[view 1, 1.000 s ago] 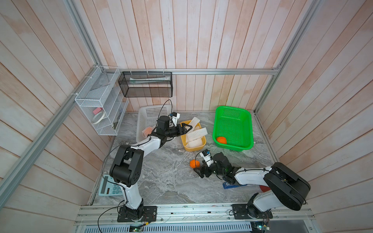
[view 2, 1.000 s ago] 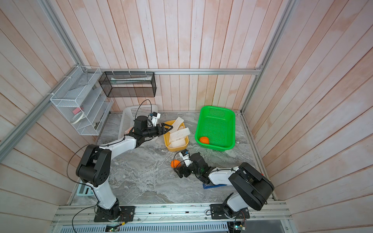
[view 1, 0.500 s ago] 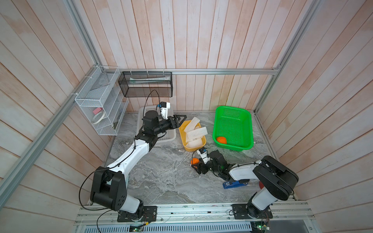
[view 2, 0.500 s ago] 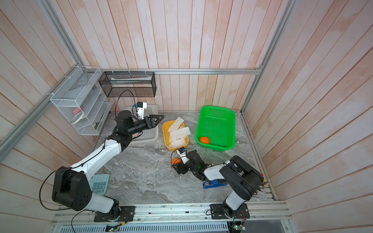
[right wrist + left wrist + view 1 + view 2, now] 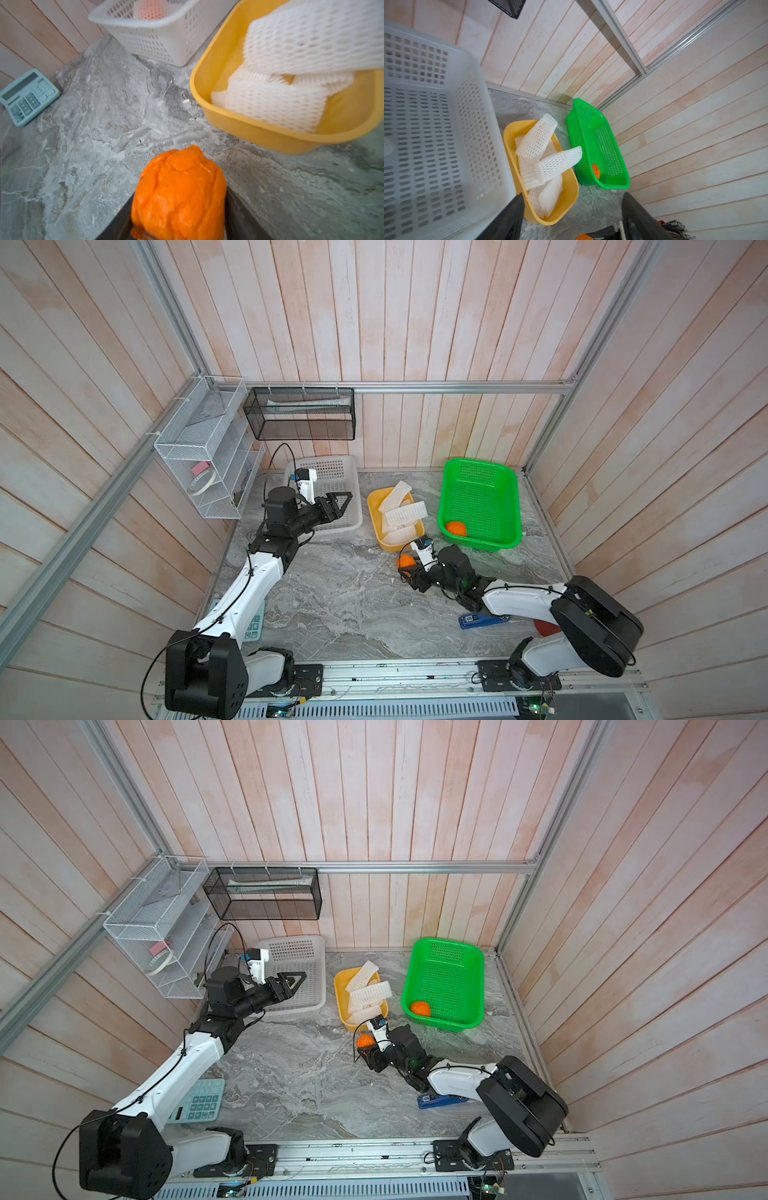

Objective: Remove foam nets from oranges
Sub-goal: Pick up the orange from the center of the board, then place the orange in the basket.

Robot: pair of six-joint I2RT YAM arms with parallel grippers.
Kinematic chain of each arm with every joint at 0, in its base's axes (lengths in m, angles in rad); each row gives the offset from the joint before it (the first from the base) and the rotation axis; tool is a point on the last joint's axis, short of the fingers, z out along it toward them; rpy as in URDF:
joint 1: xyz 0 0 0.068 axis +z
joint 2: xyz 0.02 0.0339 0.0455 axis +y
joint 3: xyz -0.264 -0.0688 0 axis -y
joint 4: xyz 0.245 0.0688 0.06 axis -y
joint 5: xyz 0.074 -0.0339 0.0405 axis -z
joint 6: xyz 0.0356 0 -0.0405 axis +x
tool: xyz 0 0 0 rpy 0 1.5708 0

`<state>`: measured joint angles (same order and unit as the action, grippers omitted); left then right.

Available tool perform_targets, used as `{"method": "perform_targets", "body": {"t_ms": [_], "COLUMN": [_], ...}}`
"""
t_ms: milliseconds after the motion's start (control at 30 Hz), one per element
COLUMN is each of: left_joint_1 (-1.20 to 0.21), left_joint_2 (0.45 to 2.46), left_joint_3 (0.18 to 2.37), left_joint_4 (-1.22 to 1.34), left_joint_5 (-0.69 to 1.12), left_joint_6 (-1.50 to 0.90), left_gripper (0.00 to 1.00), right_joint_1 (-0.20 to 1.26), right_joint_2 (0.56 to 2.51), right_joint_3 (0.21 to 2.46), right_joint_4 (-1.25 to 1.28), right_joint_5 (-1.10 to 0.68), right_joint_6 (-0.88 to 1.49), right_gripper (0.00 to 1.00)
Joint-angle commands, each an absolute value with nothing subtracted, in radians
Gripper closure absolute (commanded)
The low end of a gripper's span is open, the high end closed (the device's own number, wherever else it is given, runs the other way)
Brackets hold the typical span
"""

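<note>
We can read no text, brand or number anywhere. The calculator on the desk shows a display and rows of keys, but their markings are too blurred for us to make out. The blue item lying on the desk carries a small white label with dark marks, too small to read.

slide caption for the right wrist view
Bare orange in the right gripper; foam nets piled in the yellow tub beyond
</note>
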<state>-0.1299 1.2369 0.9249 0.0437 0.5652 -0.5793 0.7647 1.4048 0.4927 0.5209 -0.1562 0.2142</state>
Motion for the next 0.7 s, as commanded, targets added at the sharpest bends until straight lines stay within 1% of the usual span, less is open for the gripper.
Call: {"method": "perform_targets", "body": {"t_ms": [0, 67, 133, 167, 200, 333, 467, 533, 667], "left_joint_1": [-0.083, -0.064, -0.055, -0.053, -0.052, -0.046, -0.046, -0.045, -0.044], "left_joint_2": [1.193, 1.196, 1.204, 1.206, 1.208, 1.24, 1.286, 1.311, 1.349], "left_joint_3": [0.941, 0.975, 1.01, 1.021, 1.031, 1.072, 1.109, 1.126, 1.158], "left_joint_4": [-0.058, -0.122, -0.177, -0.192, -0.202, -0.219, -0.235, -0.241, -0.253], "left_joint_5": [0.527, 0.498, 0.461, 0.447, 0.434, 0.411, 0.386, 0.365, 0.35], "left_joint_6": [-0.507, -0.482, -0.446, -0.435, -0.427, -0.42, -0.406, -0.405, -0.389], "left_gripper": [0.25, 0.24, 0.24, 0.22, 0.18, 0.18, 0.17, 0.14, 0.14], "right_joint_1": [0.766, 0.744, 0.69, 0.663, 0.627, 0.455, 0.291, 0.212, 0.116], "right_joint_2": [1.286, 1.216, 1.153, 1.129, 1.105, 1.062, 1.126, 1.192, 1.301], "right_joint_3": [0.509, 0.523, 0.538, 0.545, 0.554, 0.617, 0.708, 0.77, 0.851], "right_joint_4": [0.39, 0.318, 0.249, 0.224, 0.197, 0.1, 0.021, -0.027, -0.054], "right_joint_5": [-0.061, -0.05, -0.056, -0.06, -0.059, -0.114, -0.203, -0.234, -0.265], "right_joint_6": [0.233, 0.255, 0.287, 0.296, 0.305, 0.315, 0.29, 0.283, 0.278], "right_gripper": [0.41, 0.41, 0.41, 0.41, 0.41, 0.41, 0.41, 0.42, 0.42]}}
